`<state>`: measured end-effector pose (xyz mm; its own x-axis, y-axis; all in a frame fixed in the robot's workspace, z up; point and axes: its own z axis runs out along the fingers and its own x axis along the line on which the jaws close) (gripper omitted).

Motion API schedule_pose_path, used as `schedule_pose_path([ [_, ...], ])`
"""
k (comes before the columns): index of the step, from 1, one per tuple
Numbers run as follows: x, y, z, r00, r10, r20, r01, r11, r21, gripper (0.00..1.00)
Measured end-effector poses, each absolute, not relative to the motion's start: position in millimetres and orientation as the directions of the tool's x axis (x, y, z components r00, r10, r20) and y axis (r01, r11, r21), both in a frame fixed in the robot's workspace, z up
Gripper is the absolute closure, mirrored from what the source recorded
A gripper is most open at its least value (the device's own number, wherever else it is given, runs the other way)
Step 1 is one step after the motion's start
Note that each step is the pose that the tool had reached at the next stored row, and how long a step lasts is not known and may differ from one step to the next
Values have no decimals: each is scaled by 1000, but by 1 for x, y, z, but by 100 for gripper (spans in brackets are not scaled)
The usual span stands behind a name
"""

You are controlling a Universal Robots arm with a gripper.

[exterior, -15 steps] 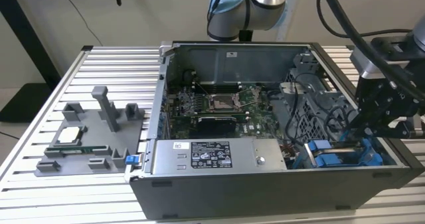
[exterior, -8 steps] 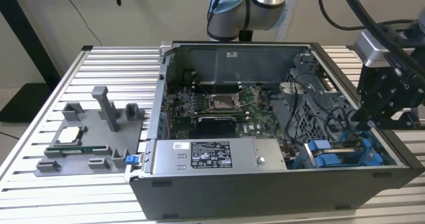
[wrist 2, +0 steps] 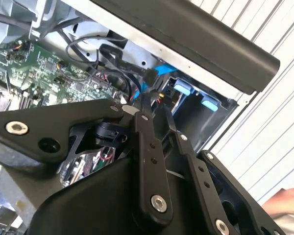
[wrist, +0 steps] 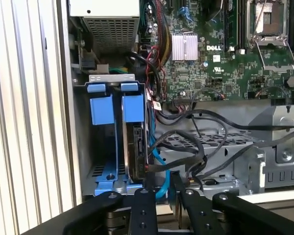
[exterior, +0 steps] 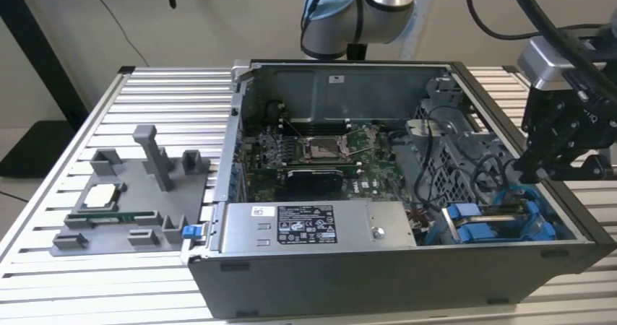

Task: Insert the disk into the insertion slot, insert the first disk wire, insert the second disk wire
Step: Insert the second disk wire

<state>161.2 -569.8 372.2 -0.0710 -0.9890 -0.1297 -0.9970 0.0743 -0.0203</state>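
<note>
Silver disk [wrist: 135, 147] seated in insertion slot [wrist: 105, 169]; gripper [wrist: 160, 182] at slot's mouth, beside disk wire [wrist: 176, 165], open. Wire prob. limp, light: hold at its stiff end.

Matt black, grey metal, blue plastic.
My claw [exterior: 533, 172] is matt black; the insertion slot [wrist: 108, 176] is grey sheet metal with smooth blue plastic; the table [exterior: 154, 87], at the exterior view's left, is ribbed bare metal.

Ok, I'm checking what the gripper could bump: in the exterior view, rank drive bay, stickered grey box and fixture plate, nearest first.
1. drive bay, right by the gripper, exterior view's right.
2. stickered grey box, along the case's near wall, middle.
3. fixture plate, on the table, exterior view's left.
</note>
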Motion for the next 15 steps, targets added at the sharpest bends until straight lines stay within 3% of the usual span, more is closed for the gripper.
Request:
schedule_pose_path([
  [10, 177, -561, 372, -73, -989, -128, -997, 74, -3, 0],
  [15, 188, -560, 372, -77, -989, -126, -997, 74, 28, 0],
])
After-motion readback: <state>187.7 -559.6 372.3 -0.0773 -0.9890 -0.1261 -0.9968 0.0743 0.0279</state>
